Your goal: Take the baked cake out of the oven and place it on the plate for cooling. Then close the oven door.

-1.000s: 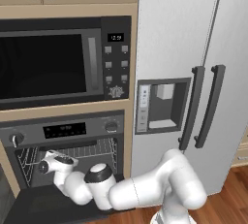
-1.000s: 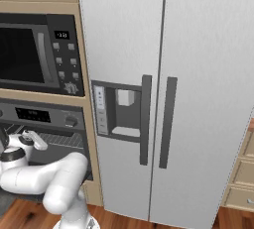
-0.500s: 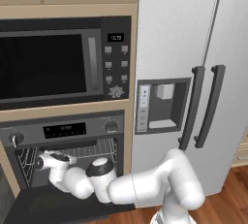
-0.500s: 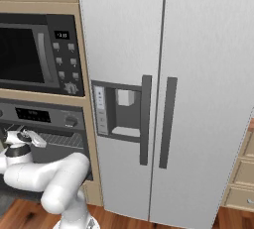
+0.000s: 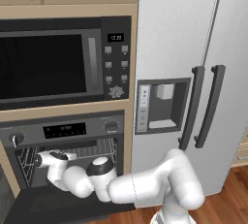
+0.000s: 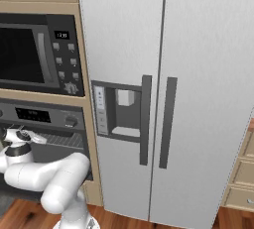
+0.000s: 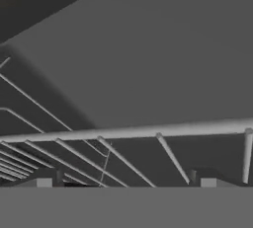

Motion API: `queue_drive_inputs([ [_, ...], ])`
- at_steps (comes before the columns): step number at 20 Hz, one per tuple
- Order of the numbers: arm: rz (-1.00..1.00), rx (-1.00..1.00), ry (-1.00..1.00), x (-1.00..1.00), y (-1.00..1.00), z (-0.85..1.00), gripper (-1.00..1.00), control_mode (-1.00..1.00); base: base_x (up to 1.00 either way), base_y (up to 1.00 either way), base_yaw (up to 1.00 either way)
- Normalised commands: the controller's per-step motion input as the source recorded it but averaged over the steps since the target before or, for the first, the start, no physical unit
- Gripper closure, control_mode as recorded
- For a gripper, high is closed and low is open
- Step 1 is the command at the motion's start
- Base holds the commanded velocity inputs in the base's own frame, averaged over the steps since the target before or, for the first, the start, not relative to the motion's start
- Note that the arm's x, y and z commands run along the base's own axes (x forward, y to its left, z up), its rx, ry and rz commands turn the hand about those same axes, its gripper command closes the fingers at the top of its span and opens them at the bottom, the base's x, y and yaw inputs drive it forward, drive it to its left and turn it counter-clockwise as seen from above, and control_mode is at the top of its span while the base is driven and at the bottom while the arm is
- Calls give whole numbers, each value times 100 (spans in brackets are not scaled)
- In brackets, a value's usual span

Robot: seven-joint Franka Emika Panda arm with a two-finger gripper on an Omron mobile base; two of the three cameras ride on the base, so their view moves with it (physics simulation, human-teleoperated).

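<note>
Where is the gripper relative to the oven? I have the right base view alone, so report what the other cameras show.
Observer: In the left base view the gripper is at the mouth of the oven, left of centre, above the lowered oven door.
Operator: Give me the jaws.
Observer: In the hand view the finger tips stand wide apart, open.
Operator: Say what lies ahead of them.
Observer: The front bar of the wire rack, crossing just beyond the tips.
</note>
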Motion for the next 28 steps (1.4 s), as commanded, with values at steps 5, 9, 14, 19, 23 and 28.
queue_drive_inputs([
  [5,2,-28,0,-47,20,-90,-100,-100,0,0,0],
  [9,2,-27,-1,-48,22,-93,-100,-100,0,0,0],
  [14,2,-25,-2,-58,25,-91,-100,-100,0,0,0],
  [19,1,-23,-1,-62,26,-88,-100,-100,0,0,0],
  [23,0,-21,-1,-64,26,-86,-100,-100,0,0,0],
  [28,0,-19,-1,-67,24,-84,-100,-100,0,0,0],
])
